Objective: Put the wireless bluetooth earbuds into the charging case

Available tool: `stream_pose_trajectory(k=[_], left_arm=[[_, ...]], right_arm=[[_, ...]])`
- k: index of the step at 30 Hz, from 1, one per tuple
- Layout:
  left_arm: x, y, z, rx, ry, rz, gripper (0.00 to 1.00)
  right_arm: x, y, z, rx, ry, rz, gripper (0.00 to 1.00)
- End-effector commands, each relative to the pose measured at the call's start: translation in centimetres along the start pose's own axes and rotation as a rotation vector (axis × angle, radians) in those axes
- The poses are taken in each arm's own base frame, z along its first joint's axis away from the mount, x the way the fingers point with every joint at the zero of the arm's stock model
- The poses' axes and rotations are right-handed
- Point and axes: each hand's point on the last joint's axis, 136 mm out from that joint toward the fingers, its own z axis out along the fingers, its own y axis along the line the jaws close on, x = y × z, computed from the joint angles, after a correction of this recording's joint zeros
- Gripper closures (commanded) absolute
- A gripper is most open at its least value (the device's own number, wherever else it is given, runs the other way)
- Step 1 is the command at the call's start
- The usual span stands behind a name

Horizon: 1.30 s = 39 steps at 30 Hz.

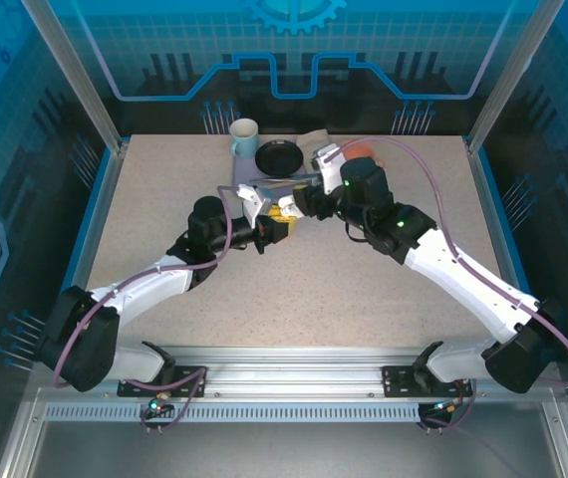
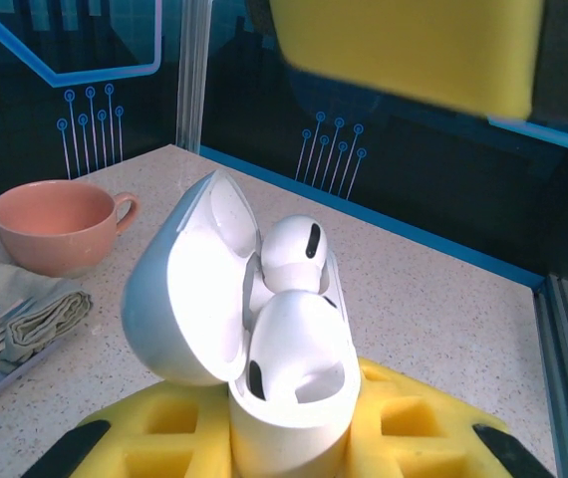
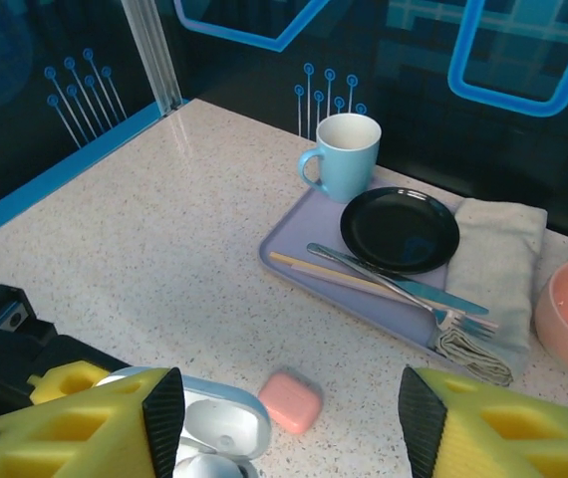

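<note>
Earbuds (image 2: pixel 294 254), both white, sit in the open case (image 2: pixel 289 398), which my left tool (image 2: pixel 284 438) clamps. My right tool (image 3: pixel 284 413) hangs above, pads apart. Seating seems almost done; next I should press them down and close the lid (image 2: pixel 184 289) gently.

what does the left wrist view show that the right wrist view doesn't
Left wrist but not right wrist: the two white earbuds seated inside the white case. Right wrist but not left wrist: the blue mug, the black plate and a closed pink case. Both: the white case with its lid open, the pink cup and the folded napkin.
</note>
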Motion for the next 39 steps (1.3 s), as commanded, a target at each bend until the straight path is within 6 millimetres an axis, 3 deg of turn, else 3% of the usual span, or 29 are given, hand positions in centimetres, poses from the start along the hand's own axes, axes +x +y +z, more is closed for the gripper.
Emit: stream_pose_trajectory(k=[1,5,11,17,21,32,39], left_arm=[[-2.5,-0.4,-0.1,0.022,-0.060,0.052,1.00],[-2.4,-0.7,-0.1,0.036,-0.056,0.065,1.00],[-2.4,-1.6,0.0,0.094,-0.038,0.070,1.00],[-2.4,-2.0,0.5,0.139,-0.021,0.055,1.00],[-2.3,-2.1,0.9,0.158,-0.008,0.046,1.00],[-1.7,-1.4,1.8,0.150,0.011,0.030,1.00],[-1.3,-0.3,2.5,0.115,0.022,0.014,1.00]], right_arm=[[-2.4,-0.9,-1.8,-0.021,-0.050,0.130,0.38],[-2.0,-2.8,-1.5,-0.023,-0.013,0.262,0.37],[-1.7,-2.9,0.2,-0.189,0.085,0.381,0.32],[0.0,-0.7,2.7,-0.403,0.207,0.467,0.26],[0.9,0.1,3.6,-0.453,0.228,0.511,0.26],[1.8,3.5,3.6,-0.577,0.274,0.523,0.31],[2.3,5.1,1.5,-0.620,0.294,0.511,0.38]])
